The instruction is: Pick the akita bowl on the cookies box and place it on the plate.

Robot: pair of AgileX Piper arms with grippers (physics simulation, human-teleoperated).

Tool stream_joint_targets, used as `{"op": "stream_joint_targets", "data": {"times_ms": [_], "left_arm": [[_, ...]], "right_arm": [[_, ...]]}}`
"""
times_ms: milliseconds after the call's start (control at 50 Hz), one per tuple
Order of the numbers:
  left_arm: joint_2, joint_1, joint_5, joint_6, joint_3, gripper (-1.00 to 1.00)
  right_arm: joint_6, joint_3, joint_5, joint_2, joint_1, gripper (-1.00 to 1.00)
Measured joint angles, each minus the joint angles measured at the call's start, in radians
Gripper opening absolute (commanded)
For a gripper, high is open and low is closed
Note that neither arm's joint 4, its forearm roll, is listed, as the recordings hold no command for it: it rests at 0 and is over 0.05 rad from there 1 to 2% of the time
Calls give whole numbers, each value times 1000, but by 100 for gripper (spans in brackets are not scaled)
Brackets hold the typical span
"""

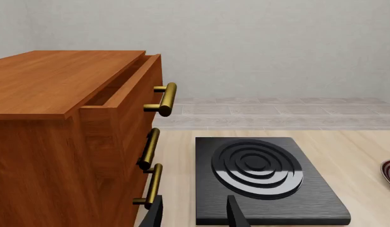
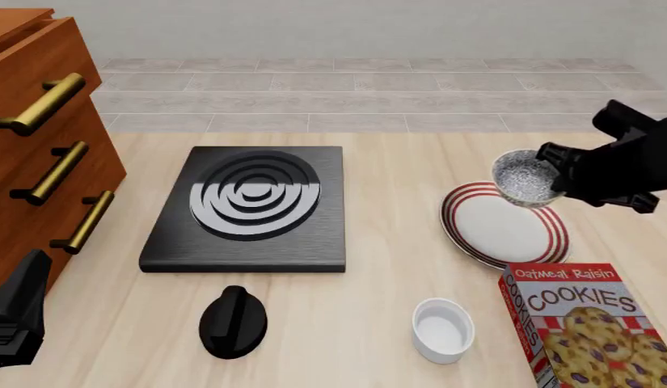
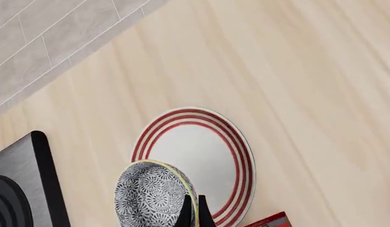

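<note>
The akita bowl (image 2: 522,179), speckled dark blue and white, hangs over the far rim of the plate (image 2: 495,230), which is white with red rings. My right gripper (image 2: 553,171) is shut on the bowl's rim. In the right wrist view the fingers (image 3: 193,213) pinch the rim of the bowl (image 3: 151,195), with the plate (image 3: 204,151) beneath and beside it. The red cookies box (image 2: 587,323) lies near the front right with nothing on it. My left gripper (image 1: 195,215) is open and empty at the front left, by the cabinet.
A black stove plate (image 2: 252,202) with grey rings sits mid-table, and a black knob (image 2: 234,321) lies in front of it. A white ramekin (image 2: 442,329) stands left of the cookies box. A wooden drawer cabinet (image 2: 36,145) with brass handles fills the left side, its top drawer slightly open.
</note>
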Motion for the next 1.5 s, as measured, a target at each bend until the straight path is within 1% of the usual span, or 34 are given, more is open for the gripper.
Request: {"op": "stream_joint_targets", "data": {"times_ms": [600,1100,1500], "left_arm": [[0,0,0,0,0,100],[0,0,0,0,0,100],[0,0,0,0,0,100]], "right_arm": [[4,-34,-53,134,5,-100],[14,-27,-93,195,1,-100],[15,-28,-104,225,4,-100]]}}
